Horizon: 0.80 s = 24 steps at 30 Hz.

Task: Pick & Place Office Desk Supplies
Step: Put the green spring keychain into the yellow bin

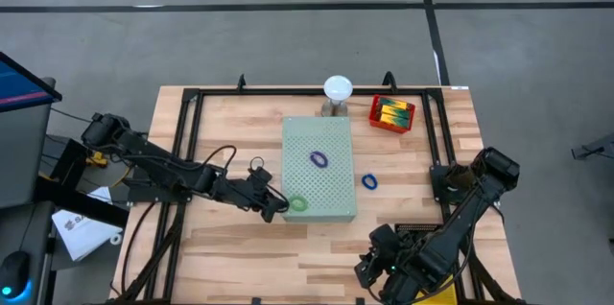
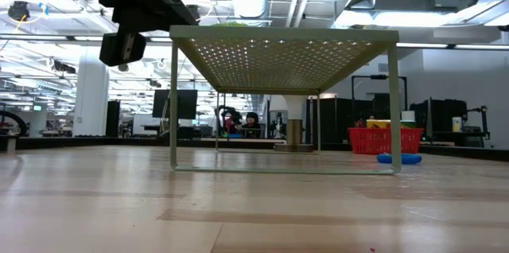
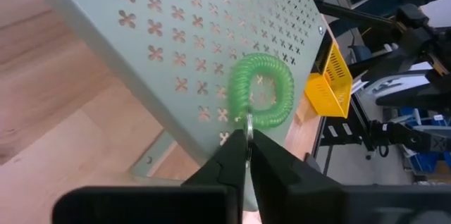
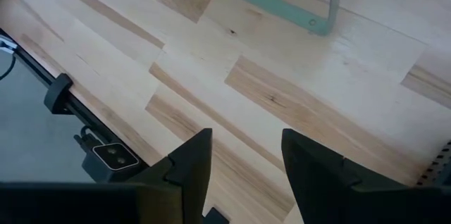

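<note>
- Left gripper [image 1: 280, 205]: sits at the near-left corner of the pale-green board [image 1: 331, 142], above the table [image 1: 230, 247]. In the left wrist view its fingers [image 3: 227, 164] are pressed together on the thin metal ring at the edge of the green coil [image 3: 262, 90].
- Green coil: lies flat on the board's top surface, at the near-left corner, in the high view [image 1: 298, 204]. One edge is pinched by the left gripper.
- Purple coil [image 1: 318, 159]: lies on the board near its middle, well apart from the green coil.
- Blue coil [image 1: 369, 181]: lies on the table just beside the board's right edge. In the low view [image 2: 398, 158] it rests on the wood in front of the red basket [image 2: 384, 139].
- Red basket: stands at the far-right part of the table [image 1: 392, 113], with yellow and green items inside.
- White dome [image 1: 337, 87]: stands on its grey stand at the far edge of the table, just beyond the board.
- Board: in the low view [image 2: 286, 54] it is a raised perforated shelf on thin legs, with the left arm above its left corner.
- Right gripper [image 1: 376, 269]: waits over the near-right part of the table, well apart from the board. In the right wrist view its fingers [image 4: 194, 164] are spread, with bare wood between them and nothing held.
- Yellow bin [image 3: 330, 83]: visible in the left wrist view beyond the board's corner, at the table's edge.
</note>
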Each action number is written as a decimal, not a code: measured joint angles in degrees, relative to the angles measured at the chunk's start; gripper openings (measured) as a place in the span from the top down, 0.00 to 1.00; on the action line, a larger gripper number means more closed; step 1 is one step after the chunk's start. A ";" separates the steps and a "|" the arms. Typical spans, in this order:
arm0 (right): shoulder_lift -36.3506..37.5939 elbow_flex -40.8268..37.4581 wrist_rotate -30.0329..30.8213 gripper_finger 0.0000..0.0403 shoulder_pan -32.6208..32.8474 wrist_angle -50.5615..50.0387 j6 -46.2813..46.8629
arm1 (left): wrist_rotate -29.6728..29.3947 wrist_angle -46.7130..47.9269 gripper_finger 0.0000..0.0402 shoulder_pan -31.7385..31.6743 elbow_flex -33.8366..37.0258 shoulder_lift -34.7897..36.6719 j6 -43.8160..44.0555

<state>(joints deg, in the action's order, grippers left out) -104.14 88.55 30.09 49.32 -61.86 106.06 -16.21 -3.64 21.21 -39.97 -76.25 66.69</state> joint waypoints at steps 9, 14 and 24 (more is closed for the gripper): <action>0.00 0.00 0.39 0.58 0.00 0.23 0.00 | 0.04 0.09 1.00 0.02 0.11 0.64 -0.26; 0.00 0.00 3.98 0.58 -0.29 2.67 0.00 | 0.53 -1.55 1.00 0.13 0.15 3.13 -1.79; 0.00 0.00 25.43 0.58 -3.25 18.16 -9.62 | 6.05 -11.07 1.00 0.70 0.11 6.45 -3.32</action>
<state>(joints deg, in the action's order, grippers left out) -104.14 88.55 55.52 46.07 -43.70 96.44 -10.15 -14.71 21.91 -39.86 -69.80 63.37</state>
